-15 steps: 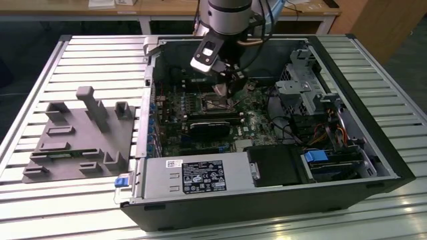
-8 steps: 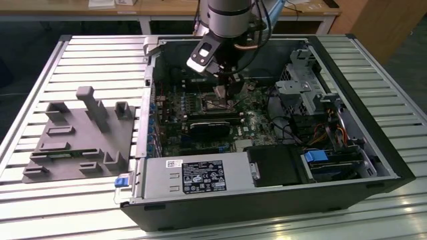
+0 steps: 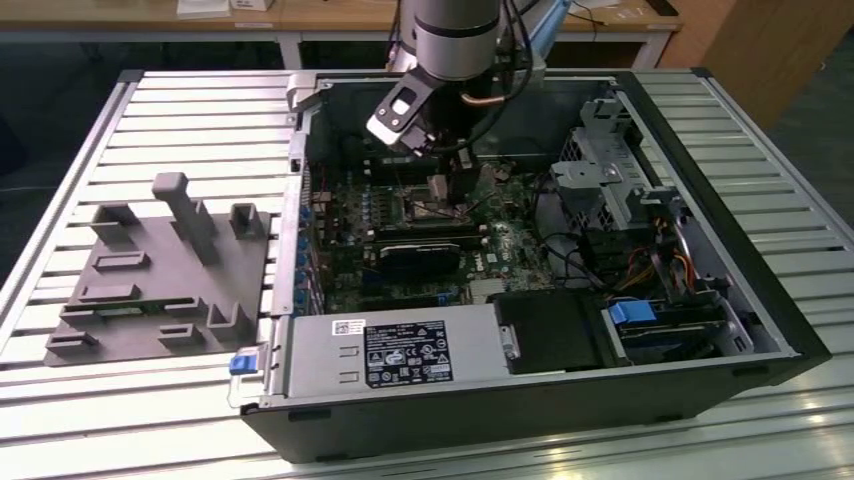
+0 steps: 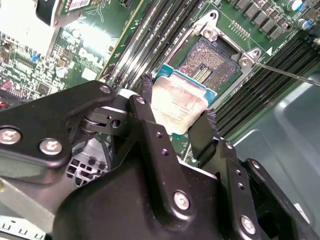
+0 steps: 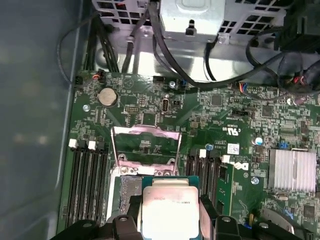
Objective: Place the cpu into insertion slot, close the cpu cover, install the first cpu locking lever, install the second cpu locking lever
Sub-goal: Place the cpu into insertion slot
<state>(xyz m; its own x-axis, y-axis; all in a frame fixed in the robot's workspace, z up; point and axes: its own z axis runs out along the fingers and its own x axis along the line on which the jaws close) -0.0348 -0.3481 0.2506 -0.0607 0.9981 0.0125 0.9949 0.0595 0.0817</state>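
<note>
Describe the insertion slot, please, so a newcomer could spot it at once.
Inside the open computer case, above the green motherboard, the gripper holds the cpu. Close by sits the insertion slot: a dark square socket, metal-rimmed, unlike the long narrow memory slots flanking it.

The grey arm (image 3: 454, 35) hung down from above, with its wrist pointing down. The black gripper (image 4: 178, 102) sat low at its end. Its two fingers (image 4: 150, 125) pressed on two sides of the cpu (image 5: 167, 210) and held it flat between them
</note>
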